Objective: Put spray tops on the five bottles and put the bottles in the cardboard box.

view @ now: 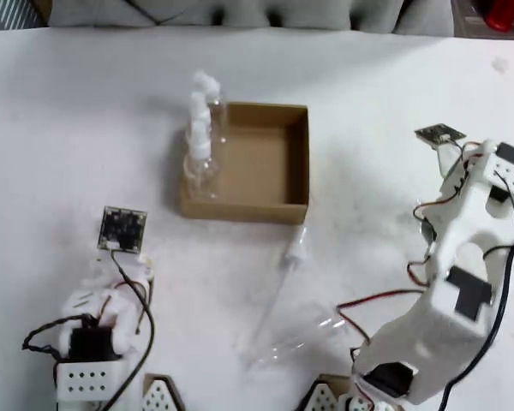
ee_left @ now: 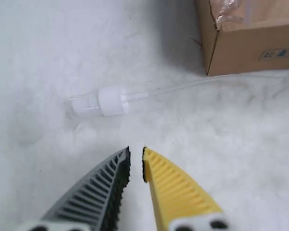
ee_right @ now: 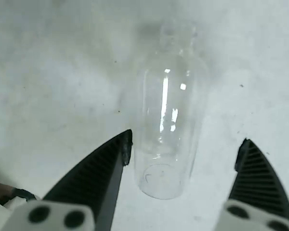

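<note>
Cardboard box (view: 265,210): open-topped, standing on the white table (view: 86,128).
Capped bottles (view: 201,158): clear bottles with white spray heads, upright in a row at the box's left wall. They seem to stand inside it, though the exact count is hard to tell.
Spray top (view: 296,250): loose, lying on its side near the box's right corner on the arms' side. Its thin dip tube (view: 270,304) trails away from the box.
Empty bottle (view: 300,341): clear and uncapped, lying on its side, farther from the box than the spray top, near the end of the tube.
Left gripper (ee_left: 136,161): grey and yellow fingers pressed almost together, pinching nothing. A second spray top (ee_left: 111,100) lies just ahead of the tips, apart from them, with the box's left corner beyond.
Right gripper (ee_right: 185,144): black fingers spread wide, straddling the base end of another empty bottle (ee_right: 169,125), neither finger touching it.
</note>
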Controlling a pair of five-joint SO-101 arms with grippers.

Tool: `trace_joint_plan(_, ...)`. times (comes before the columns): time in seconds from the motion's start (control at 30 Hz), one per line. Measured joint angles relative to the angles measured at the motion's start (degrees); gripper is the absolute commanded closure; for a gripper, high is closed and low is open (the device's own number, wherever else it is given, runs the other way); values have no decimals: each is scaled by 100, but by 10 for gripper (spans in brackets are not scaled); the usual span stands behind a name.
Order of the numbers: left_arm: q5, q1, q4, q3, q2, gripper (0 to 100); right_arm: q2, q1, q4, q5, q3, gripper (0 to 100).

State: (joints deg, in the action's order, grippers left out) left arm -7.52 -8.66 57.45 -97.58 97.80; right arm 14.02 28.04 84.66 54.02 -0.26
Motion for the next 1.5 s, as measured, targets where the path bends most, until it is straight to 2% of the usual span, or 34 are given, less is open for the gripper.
trace_joint_plan(0.23,0,0,0,0,0,943,-1398,-26,-1204,-325,1591,694)
trace_joint_plan(0.6,0,0,0,0,0,943,-563,-396,-1749,-422,1626,706)
trace_joint_plan(0.77,0,0,0,0,0,943,-132,-387,-1785,-422,1327,787)
trace_joint_plan(1.0,0,0,0,0,0,943,211,-378,-1785,-185,976,804)
trace_joint_plan(1.2,0,0,0,0,0,943,220,-369,-1793,-62,870,990)
trace_joint_plan(1.27,0,0,0,0,0,943,220,-378,-1793,-62,782,962)
trace_joint_plan(1.5,0,0,0,0,0,943,176,-158,-1354,-334,624,961)
